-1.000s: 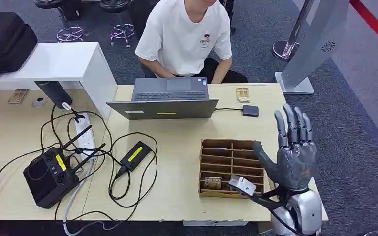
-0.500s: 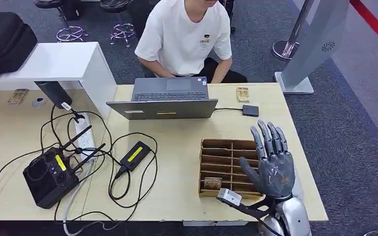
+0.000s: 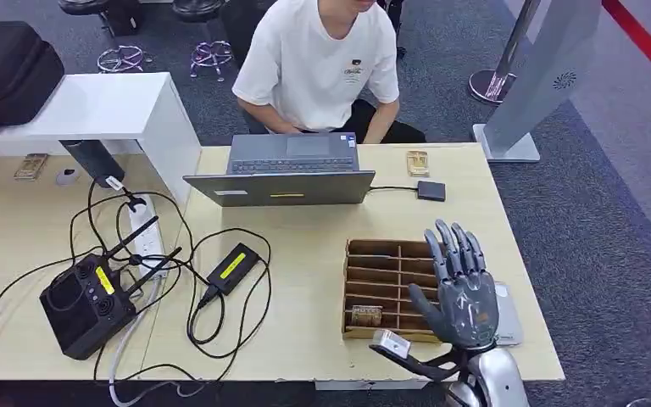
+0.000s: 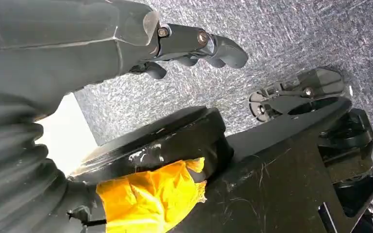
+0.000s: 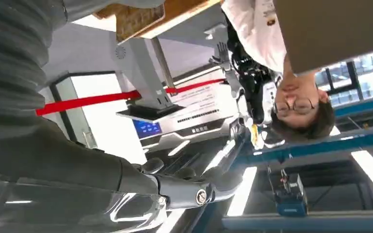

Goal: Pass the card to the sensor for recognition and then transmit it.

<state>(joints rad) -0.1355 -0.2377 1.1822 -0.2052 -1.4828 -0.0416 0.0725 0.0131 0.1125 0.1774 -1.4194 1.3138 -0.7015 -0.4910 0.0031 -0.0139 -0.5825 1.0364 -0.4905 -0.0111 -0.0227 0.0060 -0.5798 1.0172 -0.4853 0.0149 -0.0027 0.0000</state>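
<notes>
A wooden card rack [image 3: 381,273] with several slots stands at the front right of the table. One patterned card [image 3: 366,315] lies in its nearest slot. My right hand [image 3: 460,284] hovers upright over the rack's right end, fingers straight and apart, holding nothing; in the right wrist view its fingers [image 5: 189,187] are likewise bare. A small black sensor box [image 3: 431,190] lies on its cable behind the rack, with another card [image 3: 418,162] beside it. My left hand [image 4: 194,43] hangs low over grey carpet and holds nothing.
A person in a white shirt [image 3: 318,64] sits at a laptop [image 3: 284,176] across the table. A black router [image 3: 85,301], a power strip and tangled cables cover the left half. A grey flat device [image 3: 509,315] lies by the table's right edge. More cards [image 3: 31,165] lie far left.
My right hand has come down and to the left, from above the table's right edge to over the rack's right end. It stays open. Nothing on the table has moved.
</notes>
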